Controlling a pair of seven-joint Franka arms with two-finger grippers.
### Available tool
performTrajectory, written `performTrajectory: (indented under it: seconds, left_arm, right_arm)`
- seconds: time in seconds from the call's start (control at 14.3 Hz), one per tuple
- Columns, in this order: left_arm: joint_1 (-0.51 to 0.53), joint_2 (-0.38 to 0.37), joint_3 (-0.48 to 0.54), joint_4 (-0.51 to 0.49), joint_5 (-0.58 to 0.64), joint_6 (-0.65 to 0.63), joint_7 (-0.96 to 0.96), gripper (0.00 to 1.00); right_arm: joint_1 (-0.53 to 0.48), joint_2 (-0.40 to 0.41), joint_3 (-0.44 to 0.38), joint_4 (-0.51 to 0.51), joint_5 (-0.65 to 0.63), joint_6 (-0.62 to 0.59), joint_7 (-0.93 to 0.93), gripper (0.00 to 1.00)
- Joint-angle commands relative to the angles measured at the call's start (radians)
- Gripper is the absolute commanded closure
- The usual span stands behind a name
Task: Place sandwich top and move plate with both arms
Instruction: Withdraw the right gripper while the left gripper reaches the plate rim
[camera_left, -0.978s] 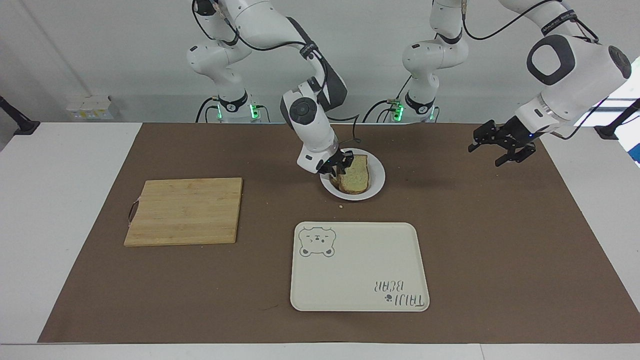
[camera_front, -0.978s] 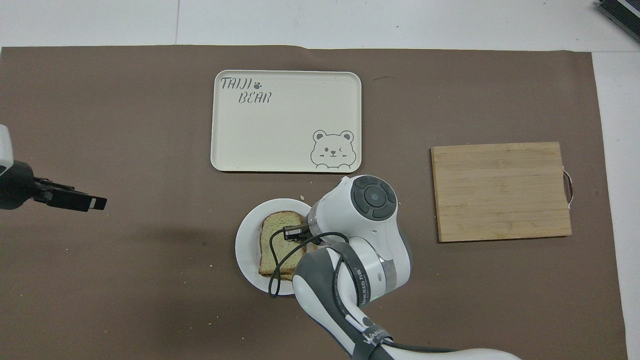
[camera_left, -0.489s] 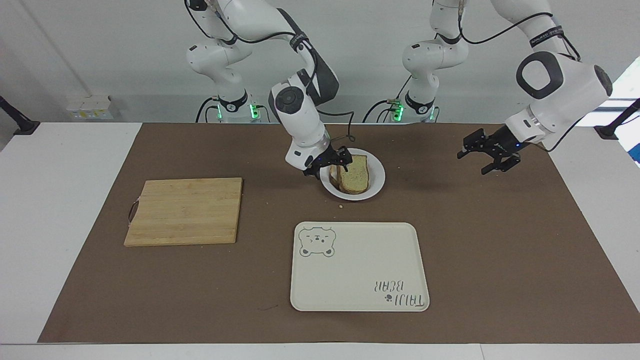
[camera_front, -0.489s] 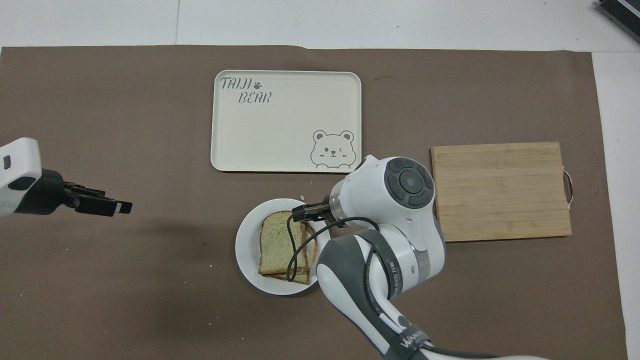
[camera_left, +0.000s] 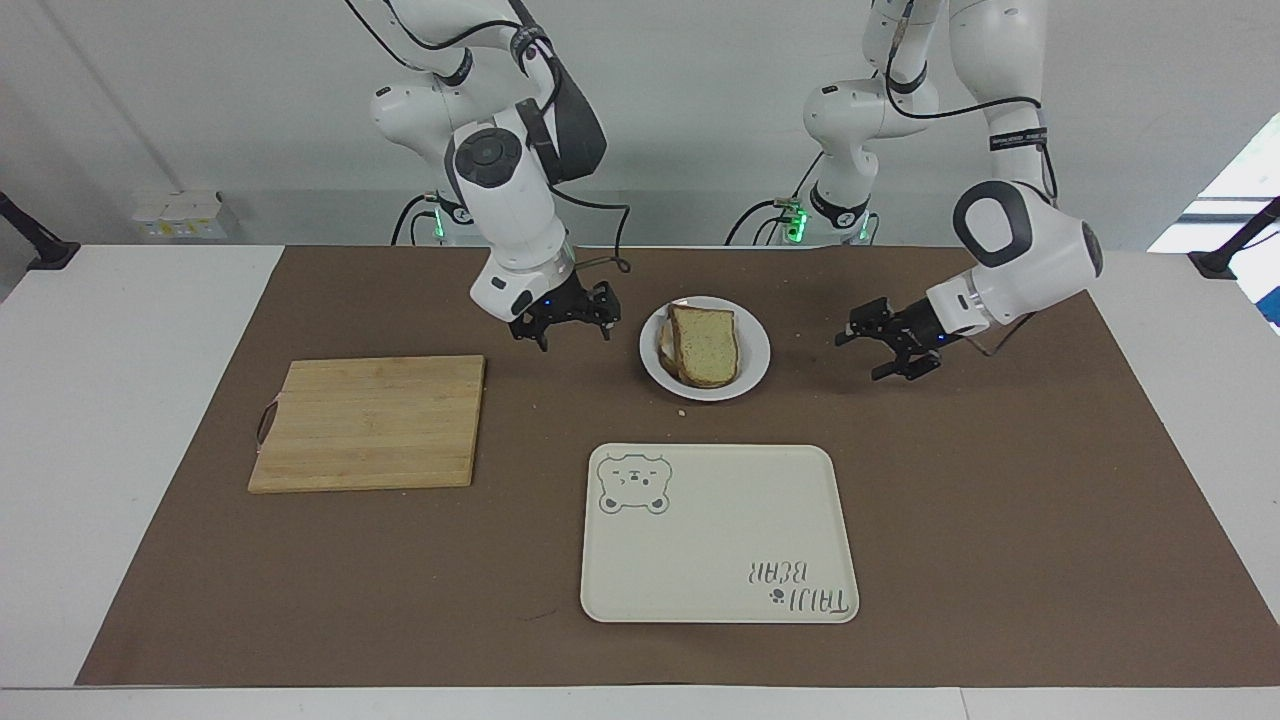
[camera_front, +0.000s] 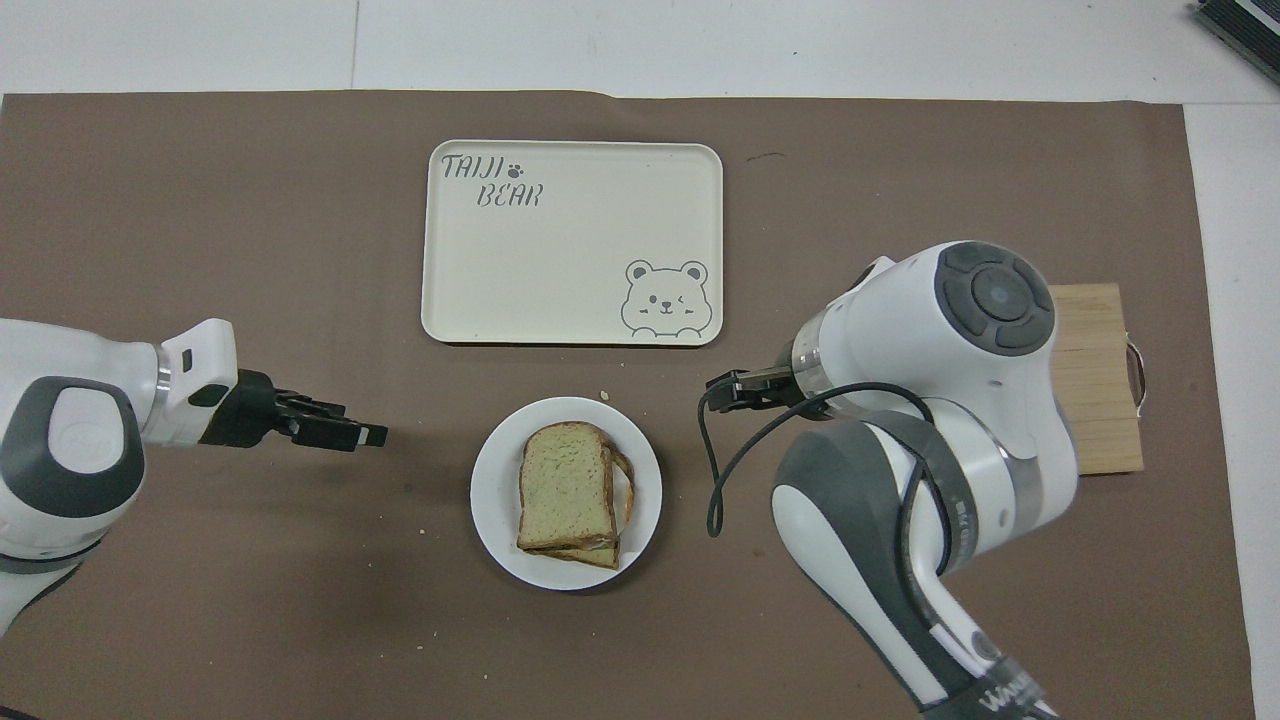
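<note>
- The sandwich top (camera_left: 708, 343) lies flat as the upper slice of a stack on the plate (camera_left: 752, 368), a second slice's edge peeking out beneath it toward the right arm's end; in the overhead view the bread (camera_front: 566, 487) fills most of the plate (camera_front: 493, 490).
- The plate sits on the brown mat (camera_left: 1000, 500) at the middle of the table, nearer to the robots than the tray.
- At the plate's nine o'clock in the facing view, the right gripper (camera_left: 562, 322) hangs high over bare mat, just beside the plate and touching nothing; its fingers are spread and it carries nothing.
- At three o'clock in that view, the left gripper (camera_left: 890, 345) hovers over the mat, apart from the plate, fingers parted and empty too. From overhead its tips (camera_front: 350, 435) aim at the plate.
- At six o'clock from the plate in the facing view lies the cream tray (camera_left: 720, 535) with a bear drawing and the "TAIJI BEAR" lettering, nothing on it.
- Out past the right gripper, around eight o'clock, the wooden cutting board (camera_left: 370, 422) lies flat toward the right arm's end of the table; overhead, the right arm covers most of it.
- A few crumbs (camera_left: 680, 411) dot the mat between plate and tray.
</note>
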Motion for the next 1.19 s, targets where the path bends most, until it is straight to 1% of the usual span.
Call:
performTrajectory:
  seconds: [0.0,0.14,0.21,0.35,0.49,0.7,0.77,0.98,1.12]
  left_arm:
    - [-0.088,-0.025,0.011,-0.082,-0.094,0.088,0.011,0.00]
    - [-0.137,-0.027,0.013,-0.134,-0.125,0.146,0.010,0.00]
    - [-0.143,-0.030,0.011,-0.160,-0.139,0.162,0.008,0.00]
    - [-0.156,-0.021,0.011,-0.194,-0.215,0.168,0.011,0.20]
    - [-0.172,-0.016,0.011,-0.203,-0.260,0.173,0.011,0.30]
    - [-0.200,-0.019,0.011,-0.211,-0.288,0.173,0.010,0.32]
    - [-0.202,-0.019,0.011,-0.214,-0.301,0.174,0.010,0.35]
    - [-0.255,-0.017,0.011,-0.255,-0.373,0.224,0.011,0.53]
    - [-0.274,-0.014,0.011,-0.256,-0.418,0.234,0.008,0.86]
  right_arm:
    - [-0.065,-0.026,0.011,0.025,-0.023,-0.103,-0.005,0.00]
    - [-0.120,-0.050,0.011,0.026,-0.026,-0.182,-0.016,0.00]
    - [-0.152,-0.066,0.011,0.025,-0.027,-0.215,-0.018,0.00]
    - [-0.214,-0.098,0.011,0.026,-0.042,-0.264,-0.038,0.00]
    - [-0.261,-0.136,0.011,0.026,-0.078,-0.279,-0.070,0.00]
    - [-0.317,-0.176,0.009,0.037,-0.116,-0.304,-0.102,0.00]
    - [-0.331,-0.178,0.009,0.055,-0.145,-0.310,-0.122,0.00]
    - [-0.375,-0.184,0.008,0.086,-0.175,-0.356,-0.196,0.00]
    - [-0.384,-0.207,0.003,0.095,-0.179,-0.361,-0.194,0.00]
